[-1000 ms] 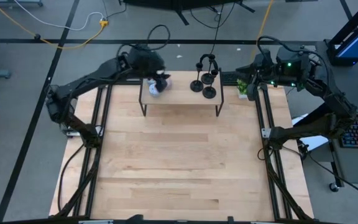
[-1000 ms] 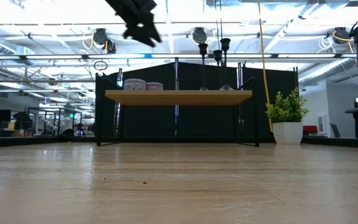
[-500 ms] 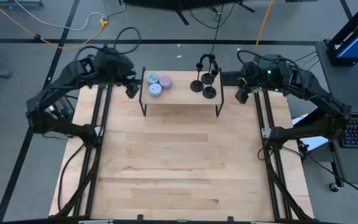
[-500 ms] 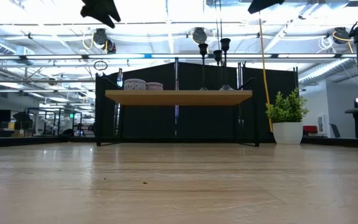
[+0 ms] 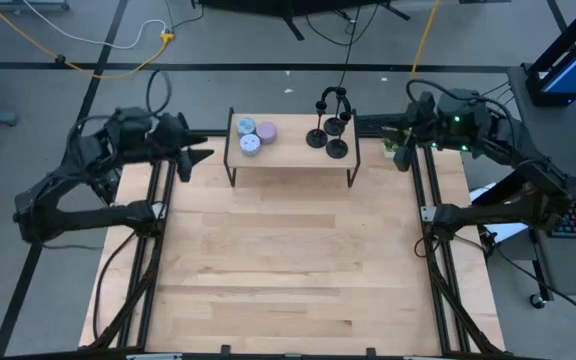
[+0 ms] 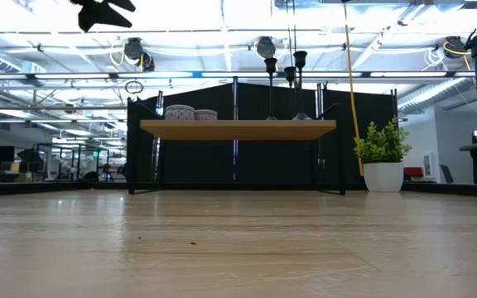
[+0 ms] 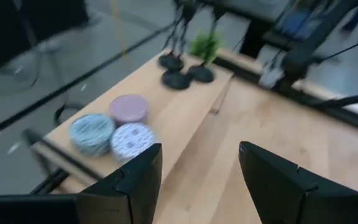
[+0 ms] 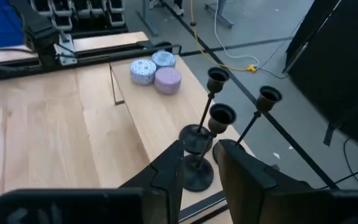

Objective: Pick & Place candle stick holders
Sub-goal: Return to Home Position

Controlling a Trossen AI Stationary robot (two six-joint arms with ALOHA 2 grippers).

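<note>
Three candle stick holders (image 8: 222, 116) on shelf (image 8: 148, 118), likely light, rigid, tippy; best pinched at thin stem; left pincer (image 7: 199, 149) half open, right pincer (image 8: 199, 144) narrowly parted, both empty

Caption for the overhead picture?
Three matte-black candle stick holders and round pastel tins on wooden shelf, left gripper and right gripper flanking.

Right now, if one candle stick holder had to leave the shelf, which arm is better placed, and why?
Right. The right gripper hangs just off the shelf end where the candle stick holders stand; the left gripper is beyond the tins at the other end.
</note>
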